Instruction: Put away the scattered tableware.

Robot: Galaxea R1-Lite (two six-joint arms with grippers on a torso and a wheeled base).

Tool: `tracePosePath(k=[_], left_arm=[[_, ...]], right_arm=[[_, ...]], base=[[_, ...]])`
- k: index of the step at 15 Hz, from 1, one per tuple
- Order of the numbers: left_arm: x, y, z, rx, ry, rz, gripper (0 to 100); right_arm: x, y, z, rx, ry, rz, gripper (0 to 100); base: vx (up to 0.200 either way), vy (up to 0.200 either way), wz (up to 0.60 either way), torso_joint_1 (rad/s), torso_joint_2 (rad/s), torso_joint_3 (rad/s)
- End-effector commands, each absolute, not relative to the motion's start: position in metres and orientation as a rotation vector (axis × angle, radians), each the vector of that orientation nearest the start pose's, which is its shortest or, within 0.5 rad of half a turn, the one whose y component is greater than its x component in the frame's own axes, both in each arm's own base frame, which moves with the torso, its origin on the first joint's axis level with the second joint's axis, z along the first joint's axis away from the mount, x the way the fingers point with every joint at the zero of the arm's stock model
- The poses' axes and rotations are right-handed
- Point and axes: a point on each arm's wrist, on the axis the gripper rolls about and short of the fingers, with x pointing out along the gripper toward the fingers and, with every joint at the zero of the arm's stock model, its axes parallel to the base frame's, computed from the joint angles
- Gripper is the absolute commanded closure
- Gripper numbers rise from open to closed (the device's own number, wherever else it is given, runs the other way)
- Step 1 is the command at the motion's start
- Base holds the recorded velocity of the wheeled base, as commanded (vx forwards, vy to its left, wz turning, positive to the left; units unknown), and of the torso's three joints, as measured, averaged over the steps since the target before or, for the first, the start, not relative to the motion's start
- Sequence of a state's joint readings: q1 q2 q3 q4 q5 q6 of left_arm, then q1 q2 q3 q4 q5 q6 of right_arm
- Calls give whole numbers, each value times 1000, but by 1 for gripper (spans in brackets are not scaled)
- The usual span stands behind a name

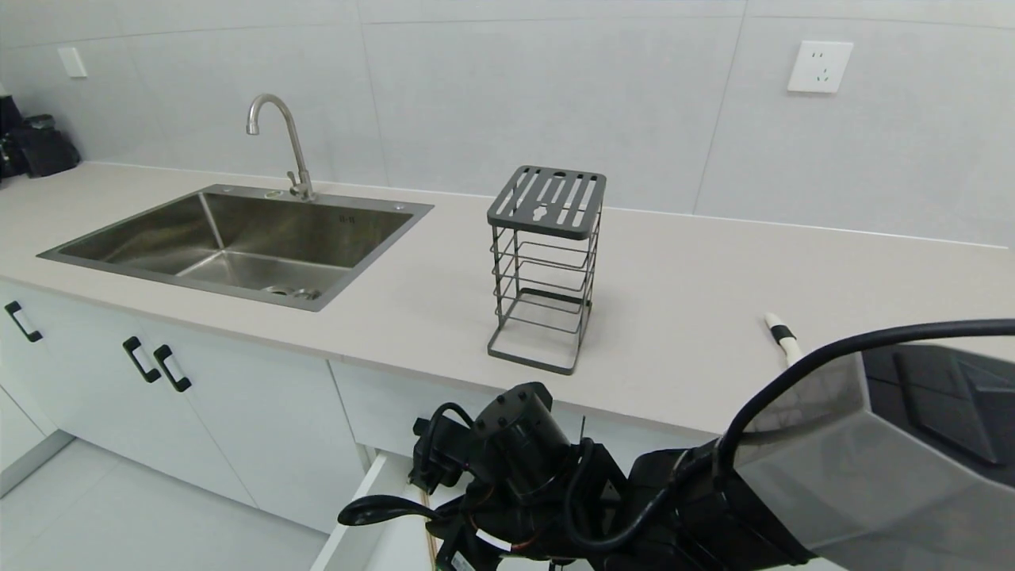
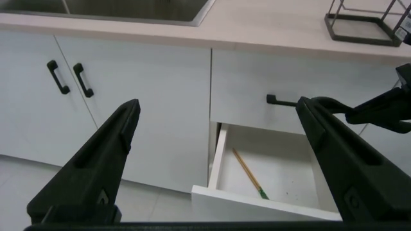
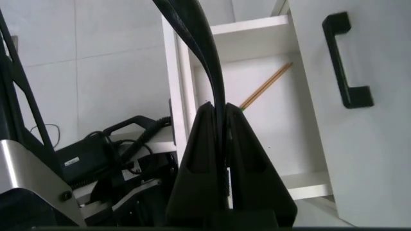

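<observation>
Down at the open drawer (image 2: 216,160), black spoon (image 1: 381,508) in grip.
Right gripper (image 3: 218,112) clamped on the spoon's handle above the drawer; left gripper (image 2: 218,106) spread wide and empty, facing it. Inside, two wooden chopsticks (image 2: 247,172) aslant. On the counter (image 1: 698,262), a white utensil (image 1: 781,333) well apart from the wire rack (image 1: 543,270).

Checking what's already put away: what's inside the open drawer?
Two wooden chopsticks with green tips lie slantwise on the drawer floor. A finger of the left gripper hides part of that floor.

One rack (image 1: 544,228), one sink (image 1: 317,231), one black utensil (image 1: 379,508)
</observation>
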State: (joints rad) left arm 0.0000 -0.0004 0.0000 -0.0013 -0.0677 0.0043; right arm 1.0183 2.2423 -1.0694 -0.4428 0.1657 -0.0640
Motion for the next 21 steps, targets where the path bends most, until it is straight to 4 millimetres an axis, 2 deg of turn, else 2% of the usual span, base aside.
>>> tracePosePath(k=[1, 13, 21], left_arm=[[-23, -2, 76, 5, -2, -67, 0], [-23, -2, 76, 5, -2, -67, 0], [-23, -2, 76, 5, -2, -67, 0]], right_arm=[[207, 342, 35, -374, 668, 1151, 100], [213, 346, 26, -374, 677, 1143, 100], [231, 345, 10, -414, 674, 1126, 100]], base=[[0, 0, 0, -256, 515, 246], [0, 0, 0, -252, 486, 224], [0, 0, 0, -227, 334, 121]])
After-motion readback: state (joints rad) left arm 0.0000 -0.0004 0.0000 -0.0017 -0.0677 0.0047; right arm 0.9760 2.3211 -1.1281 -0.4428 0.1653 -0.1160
